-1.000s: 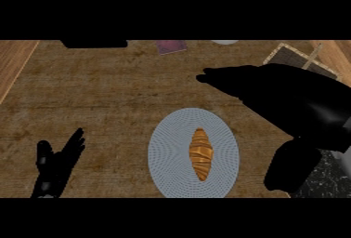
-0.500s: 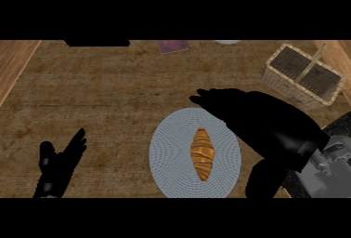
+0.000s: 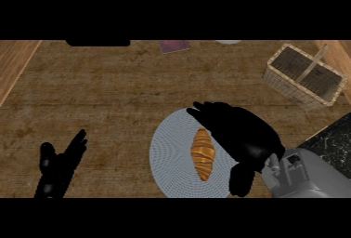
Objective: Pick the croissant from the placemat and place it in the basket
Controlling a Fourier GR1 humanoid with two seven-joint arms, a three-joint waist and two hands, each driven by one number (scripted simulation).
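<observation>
Left hand point(image 3: 58, 165) rests at the lower left of the head view, fingers straight and pointing up, holding nothing — same spot as a second ago, no part in the step. Placemat point(image 3: 171, 158) lies to the right of it, a pale oval on the wooden counter point(image 3: 103, 93), with the croissant point(image 3: 202, 154) lying lengthwise on its middle, untouched so far. Right hand point(image 3: 240, 137) has swung in from the upper right over the last second — it was out near the basket side, now it hangs over the placemat's right half, its fingertips just past the croissant's far end and its thumb low by the near end. Fingers look relaxed and spread, not curled round anything; whether they touch the pastry yet cannot be told. That means the reach is about done and the grasp likely comes next. Basket point(image 3: 305, 76) sits well beyond the fingertips at the upper right, nothing seen in it — carry and drop not yet begun.
</observation>
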